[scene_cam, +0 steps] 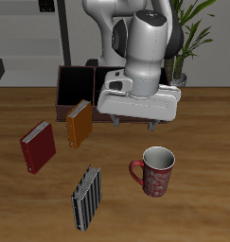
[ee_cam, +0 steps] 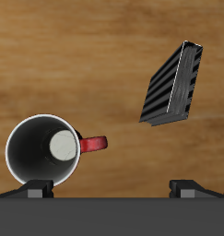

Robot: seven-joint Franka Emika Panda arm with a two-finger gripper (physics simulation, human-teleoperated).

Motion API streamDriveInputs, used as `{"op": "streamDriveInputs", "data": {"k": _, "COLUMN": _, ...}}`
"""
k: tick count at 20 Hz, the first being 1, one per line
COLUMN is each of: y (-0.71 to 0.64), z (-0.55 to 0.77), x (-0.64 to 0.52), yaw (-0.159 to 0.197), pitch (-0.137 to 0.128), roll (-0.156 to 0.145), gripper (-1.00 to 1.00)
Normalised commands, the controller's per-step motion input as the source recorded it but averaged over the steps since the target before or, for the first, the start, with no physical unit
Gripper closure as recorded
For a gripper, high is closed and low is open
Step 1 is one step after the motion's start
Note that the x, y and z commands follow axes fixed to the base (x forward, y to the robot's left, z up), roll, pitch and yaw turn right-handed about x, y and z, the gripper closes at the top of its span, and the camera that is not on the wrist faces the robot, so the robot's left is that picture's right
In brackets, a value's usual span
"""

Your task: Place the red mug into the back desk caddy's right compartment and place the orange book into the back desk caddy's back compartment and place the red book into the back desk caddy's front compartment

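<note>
The red mug (scene_cam: 156, 171) stands upright near the table's front, white inside, handle pointing toward the striped book; in the wrist view the mug (ee_cam: 41, 152) lies beside one fingertip. My gripper (scene_cam: 134, 123) hangs open and empty above the table, farther back than the mug, and the wrist view shows the gripper (ee_cam: 115, 189) with its fingers wide apart. The orange book (scene_cam: 79, 124) lies just in front of the dark brown back desk caddy (scene_cam: 73, 85), whose compartments the arm partly hides. The red book (scene_cam: 37, 145) lies beside the orange one, nearer the table's edge.
A grey-and-black striped book (scene_cam: 86, 197) lies near the front edge, also seen as the striped book (ee_cam: 173, 85) in the wrist view. A potted plant (scene_cam: 187, 33) stands behind the table at the back. Shelving lines the back wall.
</note>
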Motion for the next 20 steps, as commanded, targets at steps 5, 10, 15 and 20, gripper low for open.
{"op": "streamDriveInputs", "data": {"k": 5, "y": 0.24, "z": -0.20, "x": -0.03, "yaw": 0.000, "pitch": -0.002, "roll": -0.013, "gripper": -1.00}}
{"op": "streamDriveInputs", "data": {"k": 10, "y": 0.14, "z": -0.11, "x": 0.00, "yaw": -0.028, "pitch": -0.015, "roll": -0.006, "gripper": -1.00}}
{"op": "streamDriveInputs", "data": {"k": 15, "y": 0.02, "z": -0.11, "x": 0.07, "yaw": -0.032, "pitch": 0.009, "roll": -0.002, "gripper": -1.00}}
{"op": "streamDriveInputs", "data": {"k": 20, "y": -0.03, "z": -0.14, "x": 0.03, "yaw": -0.046, "pitch": -0.010, "roll": -0.002, "gripper": -1.00}}
